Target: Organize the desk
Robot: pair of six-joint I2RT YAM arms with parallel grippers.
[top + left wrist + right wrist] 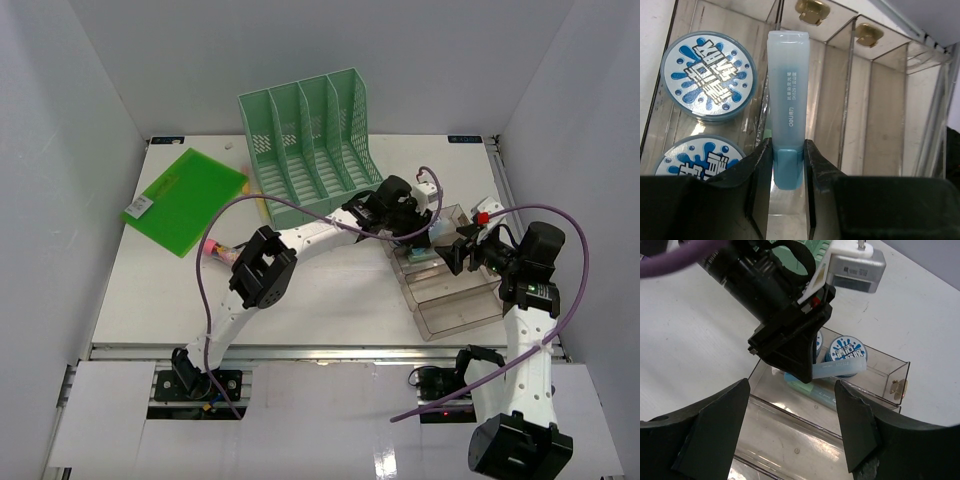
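Clear tray lies beneath left gripper (788,150), which clamps a blue highlighter (788,85)

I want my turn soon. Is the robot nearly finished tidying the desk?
About partway. Done: two round blue tins and a green pen already lie in the clear tray. In hand: the left pincer is shut on a blue marker over that tray. Left: a green folder and a pink item lie loose on the desk.
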